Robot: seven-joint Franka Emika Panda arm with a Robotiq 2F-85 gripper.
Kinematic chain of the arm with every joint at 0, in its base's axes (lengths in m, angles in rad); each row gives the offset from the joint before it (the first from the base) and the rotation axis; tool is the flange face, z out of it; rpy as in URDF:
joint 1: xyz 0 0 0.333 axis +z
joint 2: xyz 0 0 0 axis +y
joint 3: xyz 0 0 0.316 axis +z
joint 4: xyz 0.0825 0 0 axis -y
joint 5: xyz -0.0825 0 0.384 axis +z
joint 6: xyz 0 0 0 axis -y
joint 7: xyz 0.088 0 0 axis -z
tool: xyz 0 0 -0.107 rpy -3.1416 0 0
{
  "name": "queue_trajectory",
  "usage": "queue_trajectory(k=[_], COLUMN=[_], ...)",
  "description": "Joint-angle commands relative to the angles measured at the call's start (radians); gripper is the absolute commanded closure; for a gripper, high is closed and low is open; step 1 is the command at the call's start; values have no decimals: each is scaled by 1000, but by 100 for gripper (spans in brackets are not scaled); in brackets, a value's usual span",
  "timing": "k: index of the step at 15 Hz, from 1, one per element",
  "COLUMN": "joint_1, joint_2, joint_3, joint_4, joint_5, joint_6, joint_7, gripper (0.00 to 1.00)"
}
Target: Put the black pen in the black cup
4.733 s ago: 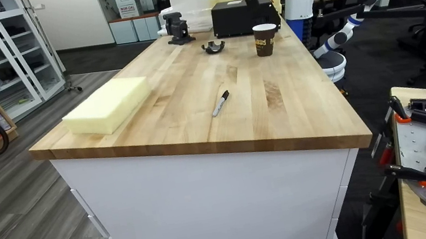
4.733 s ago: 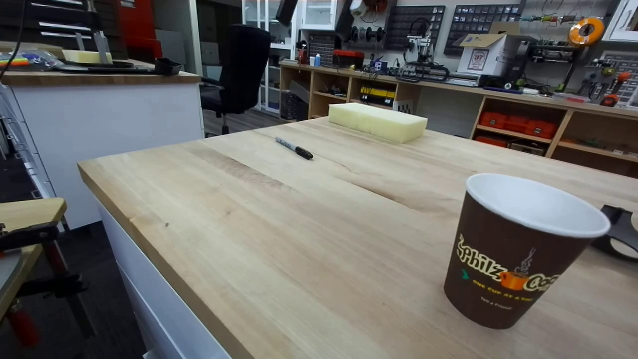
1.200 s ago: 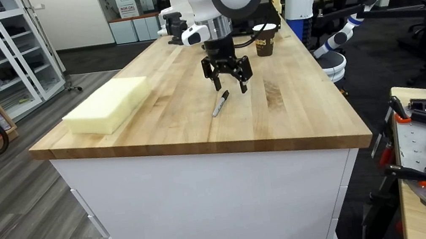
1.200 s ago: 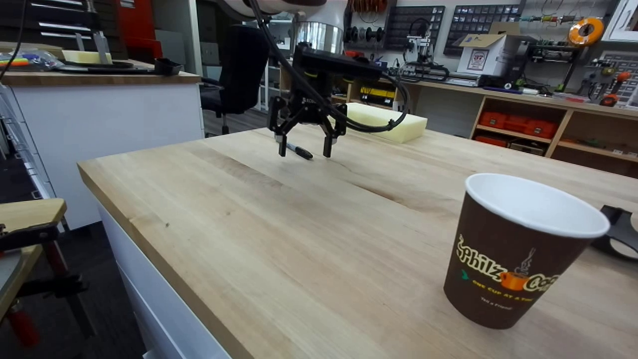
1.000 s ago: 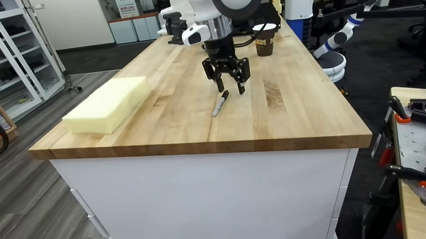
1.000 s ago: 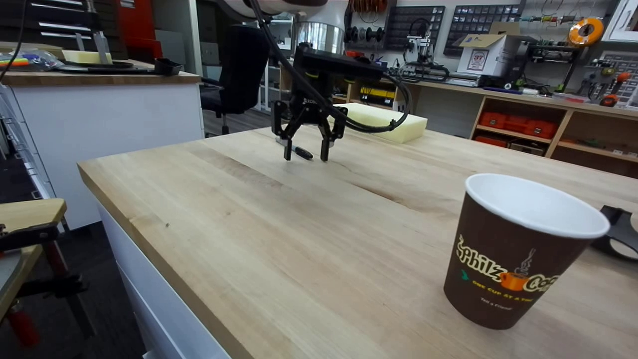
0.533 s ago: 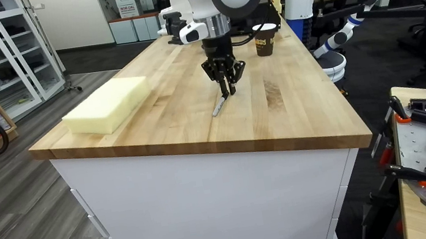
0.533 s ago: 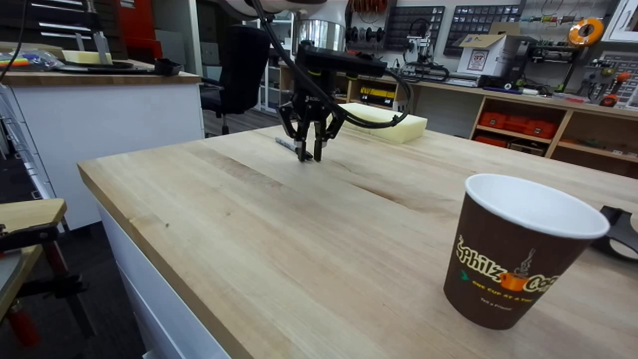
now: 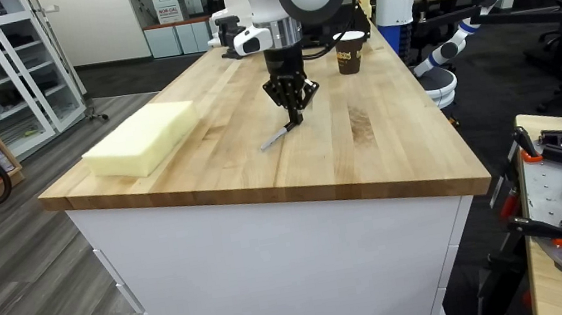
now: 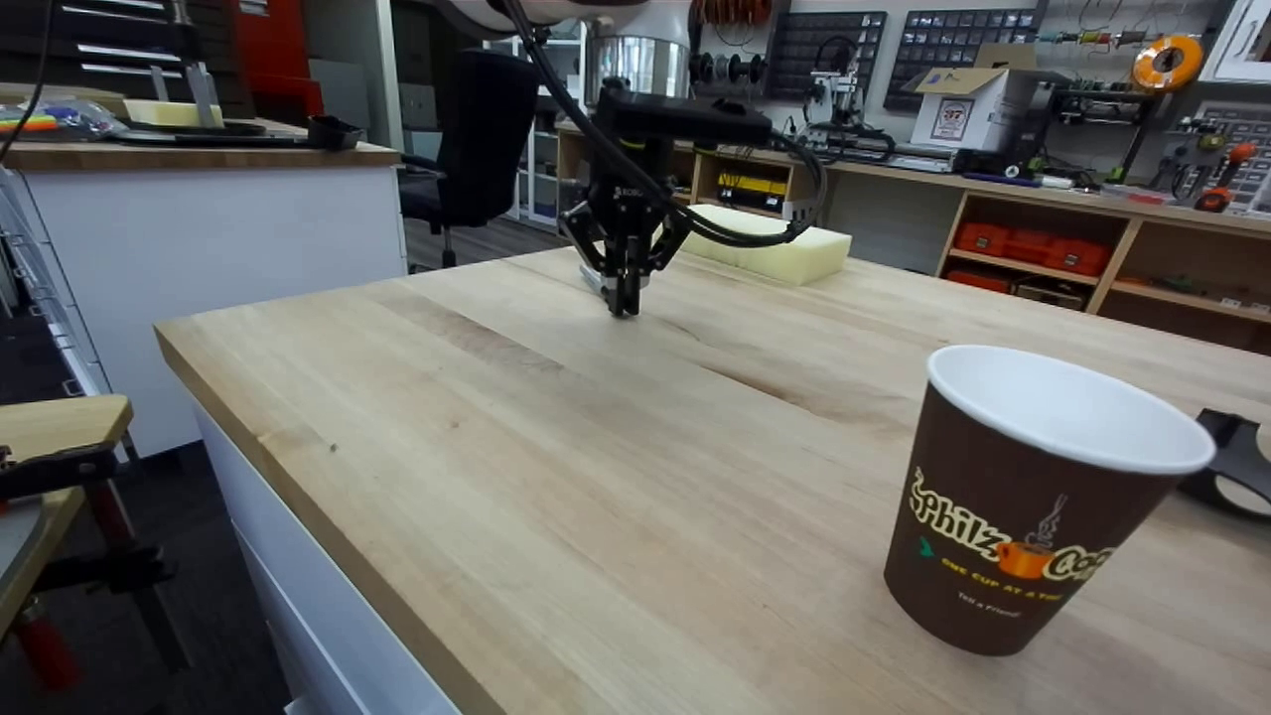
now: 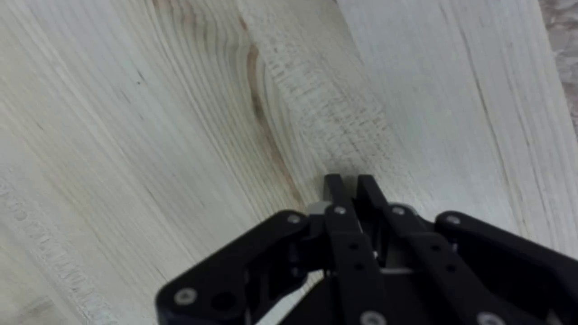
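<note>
The black pen (image 9: 273, 139) has a grey barrel slanting out from under my gripper (image 9: 296, 120), low over the wooden table. My jaws are shut around its dark cap end, which the fingers mostly cover. Only a bit of the pale barrel (image 10: 593, 280) shows behind my gripper (image 10: 625, 311) in an exterior view. In the wrist view the fingertips of the gripper (image 11: 350, 180) sit close together with a narrow gap, and the pen cannot be clearly made out there. Well apart from the gripper, the black cup (image 10: 1003, 516), dark brown with a white rim, stands upright.
A pale yellow foam block (image 9: 143, 140) lies on the table near the gripper. Behind the cup is a black box (image 9: 320, 33), partly covered by the arm. A black curved part (image 10: 1231, 467) lies beside the cup. The table's front edge (image 9: 275, 192) runs close by.
The open fingers have closed together on the pen's cap end. The pen has turned, its grey end swinging left in an exterior view. The cup has stayed put.
</note>
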Motion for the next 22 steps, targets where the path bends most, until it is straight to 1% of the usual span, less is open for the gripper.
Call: queue_trajectory(k=[1,6,14,18,22], joint_1=[-16,-12,17,2,-23], joint_2=[-15,-63,-199,-254,-277], joint_3=[22,35,23,-2,-44], joint_4=[-6,-14,6,15,20], joint_5=[29,83,89,93,108], joint_6=[1,-86,-402,-532,-613], joint_7=[-29,-16,115,191,218], gripper=[92,92,92,92,92])
